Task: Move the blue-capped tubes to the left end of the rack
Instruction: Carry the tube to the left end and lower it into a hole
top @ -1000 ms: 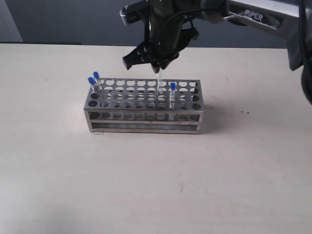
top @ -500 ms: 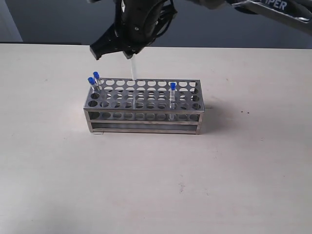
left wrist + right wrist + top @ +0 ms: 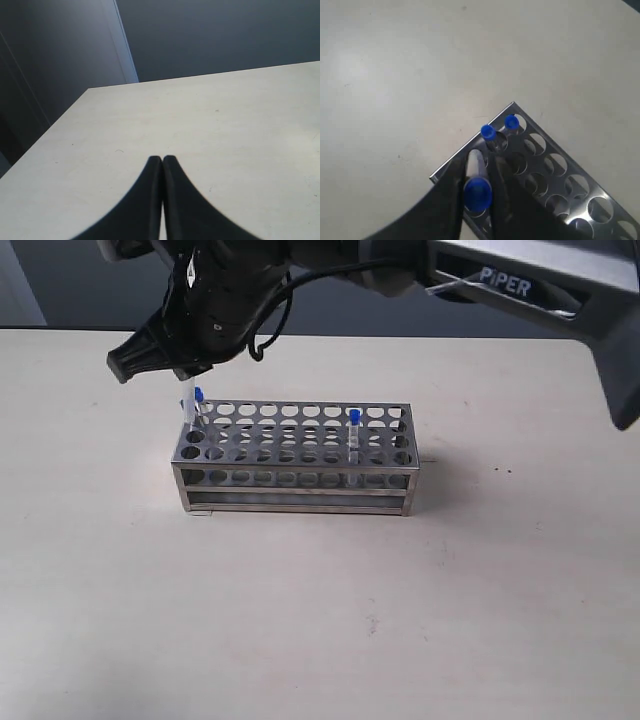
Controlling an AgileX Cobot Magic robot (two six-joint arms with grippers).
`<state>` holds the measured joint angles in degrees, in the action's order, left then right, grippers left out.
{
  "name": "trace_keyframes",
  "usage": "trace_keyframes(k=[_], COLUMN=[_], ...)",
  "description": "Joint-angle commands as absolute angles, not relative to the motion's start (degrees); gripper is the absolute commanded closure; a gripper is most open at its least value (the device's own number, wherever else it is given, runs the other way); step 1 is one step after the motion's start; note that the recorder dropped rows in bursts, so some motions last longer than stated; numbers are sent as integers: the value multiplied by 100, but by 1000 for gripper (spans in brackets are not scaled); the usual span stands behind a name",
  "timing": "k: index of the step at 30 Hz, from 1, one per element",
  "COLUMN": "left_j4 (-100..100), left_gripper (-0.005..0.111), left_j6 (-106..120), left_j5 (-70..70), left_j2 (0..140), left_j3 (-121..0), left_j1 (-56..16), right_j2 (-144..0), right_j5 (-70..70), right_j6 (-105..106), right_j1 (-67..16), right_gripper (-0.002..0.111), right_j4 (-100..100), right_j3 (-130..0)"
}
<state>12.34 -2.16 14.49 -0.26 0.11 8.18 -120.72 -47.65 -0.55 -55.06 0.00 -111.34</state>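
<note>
**A:** Beige table point(image 3: 320, 640) fills most of the ext. view, right?

**B:** Yep, pale and matte. Next biggest is the black right arm point(image 3: 520, 285) with white lettering. It comes in from the upper right and reaches across the middle to the left.

**A:** And the rack point(image 3: 300, 452)?

**B:** Shiny steel, approx. mid-table, long side toward the cam. Top plate has four rows of round holes, and the front is open.

**A:** Right gripper point(image 3: 186, 375)?

**B:** It hangs above the rack's left end. The fingers are pinching the held tube point(image 3: 478, 194) just under its blue cap, one on each side. The tube hangs roughly upright, clear body pointing down at the top plate.

**A:** Is it in a hole yet?

**B:** Can't tell. Its lower end is over the end column of holes, just beside the tubes already there. Whether it's entered one isn't clear from either view.

**A:** Left gripper point(image 3: 162, 159)?

**B:** Fingers pressed together, nothing between them. Only bare table below, w/ a dark wall beyond the edge.

**A:** Other tubes?

**B:** Corner tube point(image 3: 511, 121) sits in the rack's left-end corner hole. Second tube point(image 3: 488, 132) is in the next hole along that short end. Both have blue caps up above the plate.

**A:** And the fourth?

**B:** Lone tube point(image 3: 354, 430) stands upright in the right half of the rack, well apart from the rest. Its blue cap is above the plate; can't tell which row.
</note>
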Motion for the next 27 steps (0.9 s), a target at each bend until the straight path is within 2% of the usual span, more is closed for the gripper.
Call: trace_keyframes(k=[1, 27], left_j4=[1229, 1229], left_gripper=[106, 106], left_j6=[-236, -236], left_j5=[1371, 1371], left_j2=[0, 0], left_j3=[0, 0], left_j1=[840, 840], right_j2=[-12177, -12818], right_j5=[-4696, -4122], right_j6=[34, 34], right_j1=[-5495, -5495], right_gripper=[109, 109], right_j4=[59, 194], right_j3=[-11106, -11106])
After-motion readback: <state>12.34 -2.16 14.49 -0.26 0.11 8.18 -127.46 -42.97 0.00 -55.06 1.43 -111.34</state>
